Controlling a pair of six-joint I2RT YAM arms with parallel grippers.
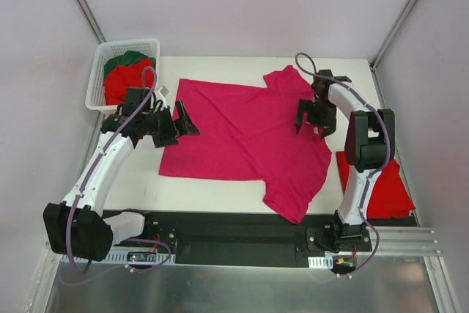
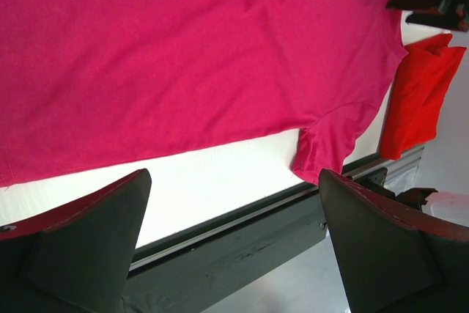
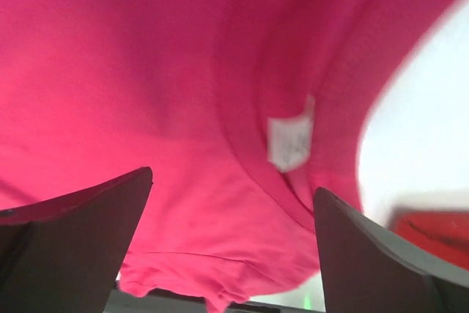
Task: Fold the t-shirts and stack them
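A magenta-pink t-shirt [image 1: 245, 137] lies spread flat on the white table, its hem to the left and its neck to the right. It fills the left wrist view [image 2: 198, 56] and the right wrist view [image 3: 183, 93], where its white neck label [image 3: 289, 141] shows. My left gripper [image 1: 183, 119] is open and empty at the shirt's left hem. My right gripper [image 1: 311, 124] is open and empty just above the neck area. A folded bright red t-shirt [image 1: 377, 185] lies at the right front and shows in the left wrist view [image 2: 418, 93]. More red [image 1: 126, 82] and dark green [image 1: 124, 59] shirts lie in the basket.
A white lattice basket [image 1: 99, 78] stands at the back left of the table. A black rail [image 1: 242, 229] runs along the near table edge. Grey enclosure walls stand close on the left, right and back.
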